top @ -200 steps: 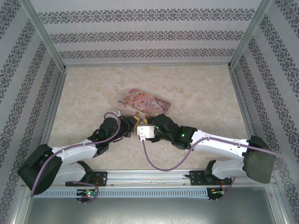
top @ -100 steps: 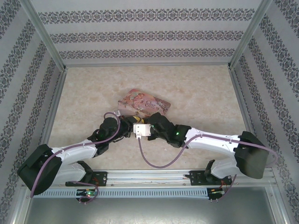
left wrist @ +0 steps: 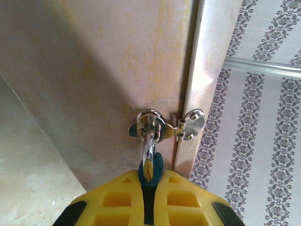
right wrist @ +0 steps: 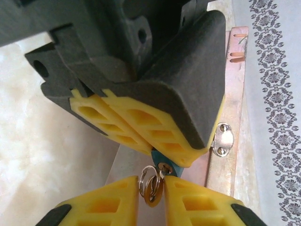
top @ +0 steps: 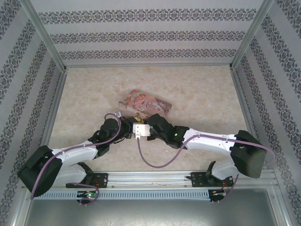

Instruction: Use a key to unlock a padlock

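Observation:
The tiny blue padlock (left wrist: 155, 170) hangs by its silver shackle (left wrist: 149, 143) from the clasp of the pink tin (top: 145, 103). My left gripper (left wrist: 148, 181) is shut on its blue body. In the right wrist view the left gripper's yellow fingers (right wrist: 155, 125) cover most of the padlock (right wrist: 173, 168), leaving its keyhole end bare. The key (right wrist: 153, 193) sits in that keyhole, with split rings through its head. My right gripper (right wrist: 151, 181) has closed in on the key's head, one finger against the key, the other against a ring. From above, both grippers (top: 133, 124) meet at the tin's near edge.
The tin's metal wall (left wrist: 117, 70) and a small silver hinge (left wrist: 193, 125) stand just beyond the padlock. The two wrists crowd together at the near middle of the marbled table (top: 202, 94). Patterned walls enclose the table on three sides.
My right arm has slid left toward the left gripper, and its jaws have narrowed onto the key's head. The left gripper has kept still on the padlock.

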Robot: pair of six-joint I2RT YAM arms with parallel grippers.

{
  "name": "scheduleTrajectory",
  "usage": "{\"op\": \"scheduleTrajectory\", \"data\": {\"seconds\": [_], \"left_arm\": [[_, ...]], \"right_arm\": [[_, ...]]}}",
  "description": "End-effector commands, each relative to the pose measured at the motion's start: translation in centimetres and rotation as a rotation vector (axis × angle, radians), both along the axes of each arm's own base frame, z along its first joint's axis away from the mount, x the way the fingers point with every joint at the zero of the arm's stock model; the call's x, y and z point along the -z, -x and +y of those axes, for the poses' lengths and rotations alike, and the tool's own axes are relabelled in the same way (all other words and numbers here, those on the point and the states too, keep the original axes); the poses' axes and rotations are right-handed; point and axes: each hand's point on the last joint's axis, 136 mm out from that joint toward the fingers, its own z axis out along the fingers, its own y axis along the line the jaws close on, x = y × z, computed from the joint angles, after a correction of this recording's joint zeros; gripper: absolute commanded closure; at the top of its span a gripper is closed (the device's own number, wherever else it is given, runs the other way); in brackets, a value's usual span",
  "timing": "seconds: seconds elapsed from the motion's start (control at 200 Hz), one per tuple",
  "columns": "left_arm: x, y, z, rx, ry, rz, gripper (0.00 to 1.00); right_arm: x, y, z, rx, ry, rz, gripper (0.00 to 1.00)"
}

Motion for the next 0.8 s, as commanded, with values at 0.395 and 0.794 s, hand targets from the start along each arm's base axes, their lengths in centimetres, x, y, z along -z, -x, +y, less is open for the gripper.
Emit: {"op": "scheduleTrajectory", "data": {"seconds": [0.395,0.794], "left_arm": [[-3.9,-0.6,-1.4,0.022,0.078,-0.102,1.00],[-3.4,-0.4,-1.9,0.035,0.073,-0.093,1.00]], "right_arm": [[-1.6,-1.7,1.0,0.101,-0.106,-0.035,0.98],[-2.7,-1.7,1.1,0.191,-0.285,0.053,1.00]]}}
